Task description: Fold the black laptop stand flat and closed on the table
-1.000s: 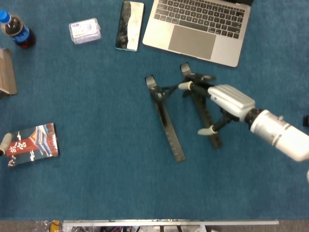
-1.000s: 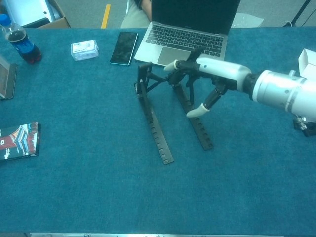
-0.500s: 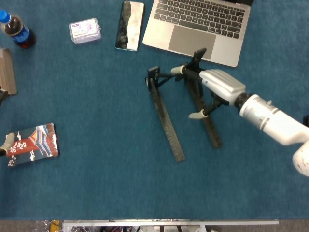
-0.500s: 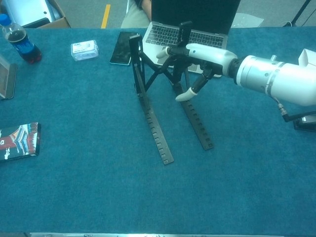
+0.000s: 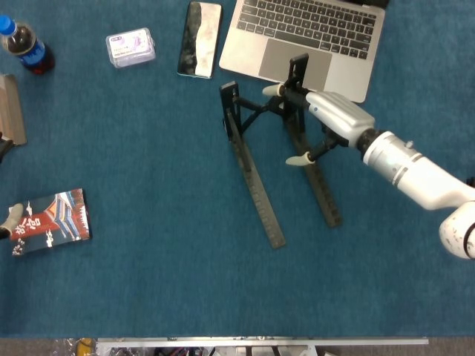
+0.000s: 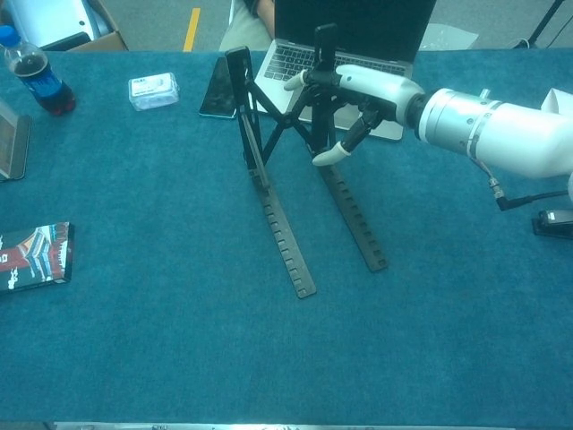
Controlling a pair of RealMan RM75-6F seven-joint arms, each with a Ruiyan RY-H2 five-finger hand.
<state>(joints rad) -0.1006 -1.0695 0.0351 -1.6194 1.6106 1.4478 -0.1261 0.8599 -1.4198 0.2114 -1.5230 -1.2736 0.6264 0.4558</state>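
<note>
Right hand [image 6: 363,90] grips the black laptop stand [image 6: 286,170] at its upper right arm, now raised higher than before, uprights steeper, feet on the table [image 6: 134,313].

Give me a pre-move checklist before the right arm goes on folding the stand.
1. Right robot hand holds laptop stand at its raised end: ok.
2. Stand folded flat: not ok; rails splayed, far end lifted off table.
3. Clearance to laptop just behind raised end: cannot tell.
4. Phone clear of stand: ok in head view.
5. Near rail tips resting on table: ok.
6. Left robot hand away, at table edge by booklet: ok.
</note>
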